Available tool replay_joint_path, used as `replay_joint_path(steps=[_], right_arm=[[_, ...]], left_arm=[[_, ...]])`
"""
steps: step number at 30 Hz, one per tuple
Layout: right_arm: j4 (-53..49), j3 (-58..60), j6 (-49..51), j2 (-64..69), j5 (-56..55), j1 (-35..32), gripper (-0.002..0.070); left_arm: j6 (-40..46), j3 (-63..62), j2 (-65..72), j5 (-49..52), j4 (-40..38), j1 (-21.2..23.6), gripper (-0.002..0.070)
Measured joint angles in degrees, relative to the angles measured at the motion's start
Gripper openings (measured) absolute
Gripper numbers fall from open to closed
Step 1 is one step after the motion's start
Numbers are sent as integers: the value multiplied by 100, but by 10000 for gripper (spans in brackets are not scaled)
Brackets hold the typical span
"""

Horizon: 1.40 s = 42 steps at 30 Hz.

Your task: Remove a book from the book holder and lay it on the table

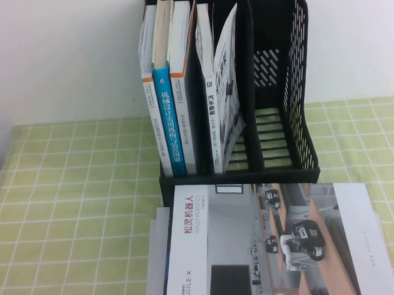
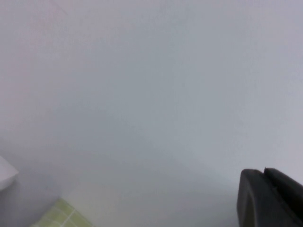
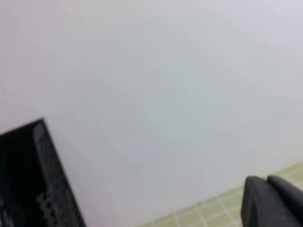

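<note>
right hand (image 3: 277, 201): showing dark at the lower right of its wrist view, fingers pressed together and holding nothing; facing the white wall (image 3: 156, 85), a corner of the book holder (image 3: 28, 179) sitting at lower left.
left hand (image 2: 272, 196): showing at the lower right of its wrist view, aimed at the wall; whether it is wide or narrow I cannot tell. Neither hand is appearing in the high view.
book (image 1: 227, 97): leaning in the middle compartment, upper centre of the high view, its floppy cover bowing toward the empty right compartment, apart from the blue-spined book (image 1: 167, 116) in the left one.
book holder (image 1: 295, 84): standing upright at the back of the counter (image 1: 61, 192).
brochure (image 1: 253, 243): lying flat at the lower centre, just in front of the holder.
step in hand: approach seems not yet begun.
doing it well: probably opening the right hand first, coming in over the top edge, pinching near the spine where the floppy cover is stiffest, lifting straight up, then laying it on bare cloth beside the brochure.
</note>
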Motion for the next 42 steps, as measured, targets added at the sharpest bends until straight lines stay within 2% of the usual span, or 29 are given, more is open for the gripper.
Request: replay_joint_path(steps=[4, 9, 16, 23, 30, 36, 42], right_arm=[[126, 0, 137, 0, -936, 0, -2], [38, -174, 299, 0, -1253, 0, -2], [-1515, -1720, 1202, 0, -863, 0, -2], [-2640, -3831, 1365, 569, 704, 0, -2], [-2801, -5582, 869, 2112, 2800, 93, -2], [-2210, -5768, 834, 3190, 3278, 296, -2], [-698, -5553, 834, 3439, 3480, 321, -2]], left_arm=[[-11, 0, 0, -563, -36, 0, -3], [-24, -73, 0, -1115, 90, 0, -3], [-137, -1141, 0, -906, 1342, 0, -3], [-224, -2502, 507, 45, 2311, 0, -3], [-275, -4244, 2019, 2709, 2527, 0, -3], [-281, -4714, 2882, 3602, 2391, -288, -3], [-281, -4723, 3455, 4034, 2063, -504, -3]])
